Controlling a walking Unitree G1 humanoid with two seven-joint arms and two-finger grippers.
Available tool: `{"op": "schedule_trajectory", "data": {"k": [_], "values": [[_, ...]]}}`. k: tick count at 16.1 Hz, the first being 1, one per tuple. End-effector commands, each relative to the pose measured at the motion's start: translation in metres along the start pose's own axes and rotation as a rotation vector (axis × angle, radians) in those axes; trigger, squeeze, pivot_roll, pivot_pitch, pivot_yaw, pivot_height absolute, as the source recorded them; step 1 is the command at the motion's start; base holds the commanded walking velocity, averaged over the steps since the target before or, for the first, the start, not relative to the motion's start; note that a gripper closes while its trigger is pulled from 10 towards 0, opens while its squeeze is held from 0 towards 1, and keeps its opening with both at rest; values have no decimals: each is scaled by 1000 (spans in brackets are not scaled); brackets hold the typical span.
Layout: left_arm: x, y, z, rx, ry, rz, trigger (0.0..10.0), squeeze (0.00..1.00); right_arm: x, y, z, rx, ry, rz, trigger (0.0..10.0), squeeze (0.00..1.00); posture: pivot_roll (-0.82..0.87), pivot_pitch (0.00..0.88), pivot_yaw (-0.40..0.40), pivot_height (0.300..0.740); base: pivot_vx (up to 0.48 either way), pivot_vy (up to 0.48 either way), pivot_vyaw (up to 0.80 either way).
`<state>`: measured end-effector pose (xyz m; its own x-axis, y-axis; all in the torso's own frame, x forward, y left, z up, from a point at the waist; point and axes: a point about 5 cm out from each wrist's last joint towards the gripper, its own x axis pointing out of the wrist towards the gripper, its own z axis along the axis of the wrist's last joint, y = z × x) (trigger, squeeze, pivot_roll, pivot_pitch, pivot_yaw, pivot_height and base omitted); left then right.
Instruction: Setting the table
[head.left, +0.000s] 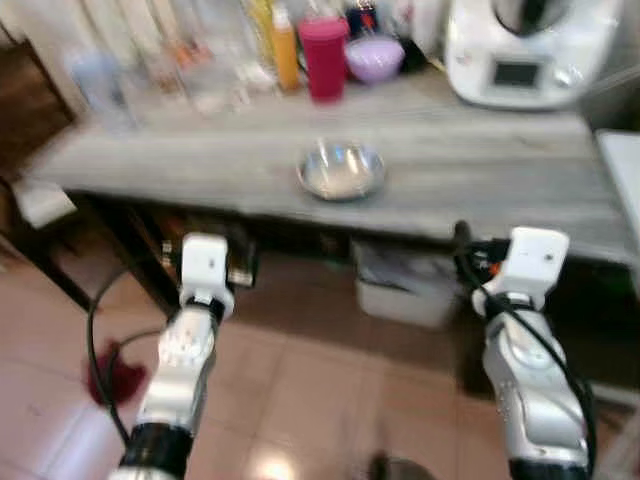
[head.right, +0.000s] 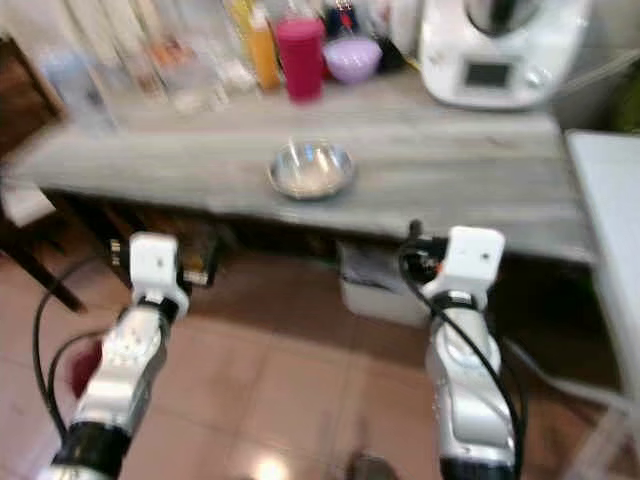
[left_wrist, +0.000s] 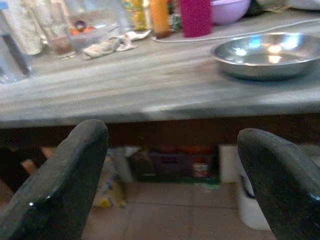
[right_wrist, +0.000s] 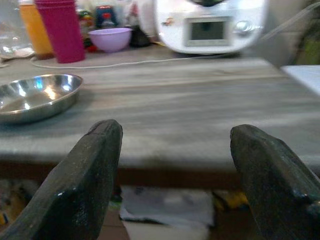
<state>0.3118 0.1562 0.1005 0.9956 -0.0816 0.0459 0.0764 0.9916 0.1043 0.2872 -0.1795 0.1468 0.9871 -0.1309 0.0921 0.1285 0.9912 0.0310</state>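
A shallow steel bowl (head.left: 341, 172) sits near the front middle of a grey wooden table (head.left: 480, 180). Both arms are held out in front of the table's front edge, above the level of its top. My left gripper (left_wrist: 172, 132) is open and empty, and the steel bowl (left_wrist: 265, 52) lies ahead of it to one side. My right gripper (right_wrist: 176, 129) is also open and empty, facing the table edge with the steel bowl (right_wrist: 35, 97) off to its side. The left wrist (head.left: 205, 270) and right wrist (head.left: 530, 265) are apart from the table.
At the table's back stand a pink cup (head.left: 324, 55), an orange bottle (head.left: 285, 45), a purple bowl (head.left: 374, 57), blurred glassware and a white kitchen appliance (head.left: 530, 45). A white bin (head.left: 405, 290) sits under the table. The tiled floor holds a red object (head.left: 110, 375).
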Motion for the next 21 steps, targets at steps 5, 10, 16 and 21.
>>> {"op": "schedule_trajectory", "data": {"k": [5,10,16,21], "values": [[-1,4,-2,16,10,-2,10000,0,1,6,0,40,9,0,10000,0,-246,80,108,740,-365,0,0],[-2,0,0,22,-12,-35,10000,0,1,8,0,30,14,12,10000,0,-250,84,105,740,-287,0,0],[-3,-9,5,-26,-47,-121,10000,0,2,11,-2,14,37,36,10000,0,-257,83,105,740,0,0,0],[-2,-12,7,-38,-51,-140,10000,0,4,13,-1,-13,10,25,10000,0,-259,81,106,740,0,-103,0]]}}
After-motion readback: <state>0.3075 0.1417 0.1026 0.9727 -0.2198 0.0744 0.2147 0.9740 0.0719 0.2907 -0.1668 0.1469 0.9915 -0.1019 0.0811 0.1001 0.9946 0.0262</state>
